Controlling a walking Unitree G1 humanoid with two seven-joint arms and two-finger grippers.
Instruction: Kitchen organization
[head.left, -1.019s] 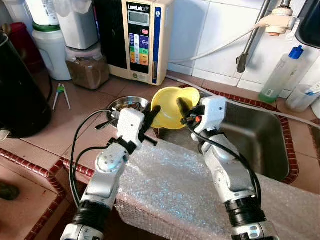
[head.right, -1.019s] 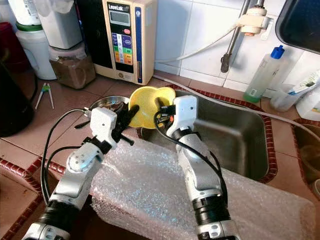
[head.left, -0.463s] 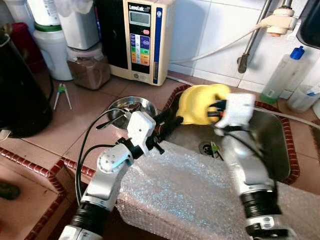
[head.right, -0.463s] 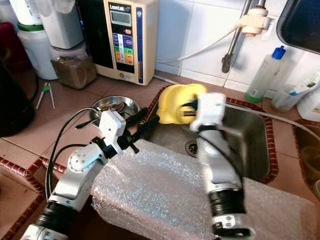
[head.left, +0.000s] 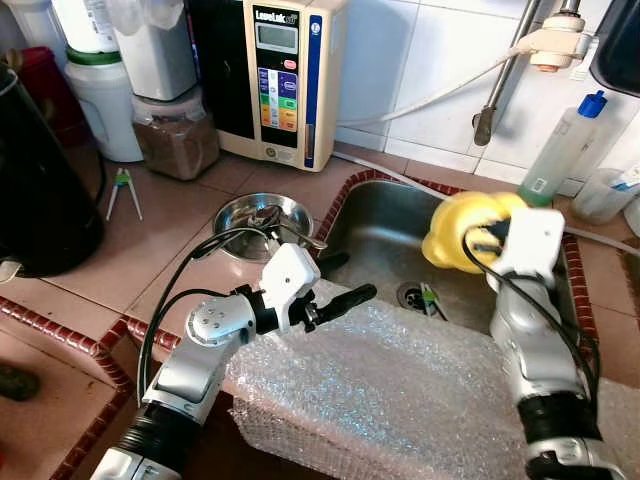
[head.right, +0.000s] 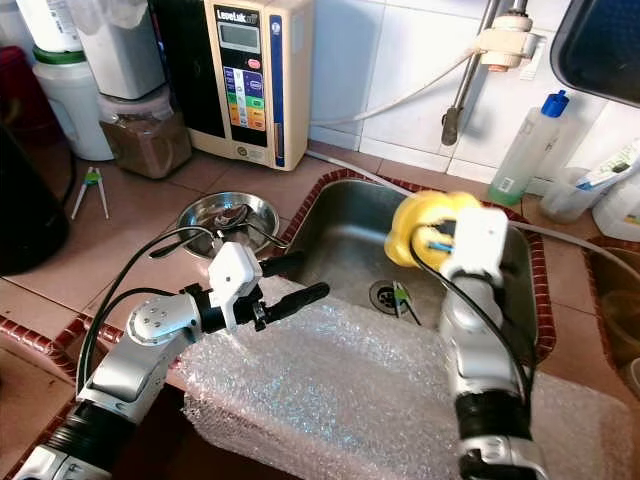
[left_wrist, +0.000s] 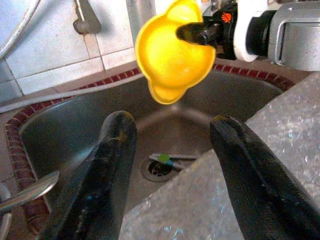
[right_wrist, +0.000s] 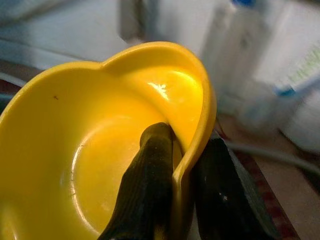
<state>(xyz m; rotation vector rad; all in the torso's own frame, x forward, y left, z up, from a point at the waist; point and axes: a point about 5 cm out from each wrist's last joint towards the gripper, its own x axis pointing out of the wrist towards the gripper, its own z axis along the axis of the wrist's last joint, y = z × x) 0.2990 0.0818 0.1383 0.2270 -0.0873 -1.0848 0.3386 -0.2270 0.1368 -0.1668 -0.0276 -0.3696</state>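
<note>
Right gripper (right_wrist: 182, 175) clamps rim of yellow bowl (head.left: 462, 226), one finger inside, one outside; bowl held in air over steel sink (head.left: 375, 215). Left gripper (left_wrist: 172, 150) spread, grasping nothing, above bubble wrap (head.left: 390, 385) at sink's near edge.

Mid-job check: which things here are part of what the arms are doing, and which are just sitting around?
In play:
- yellow plastic bowl, rim pinched by the right gripper, held over the steel sink
- left gripper, open above the bubble wrap sheet

Lying about:
- small steel dish with spoon
- cream water ionizer
- clear bottle with blue cap
- green-handled tongs
</note>
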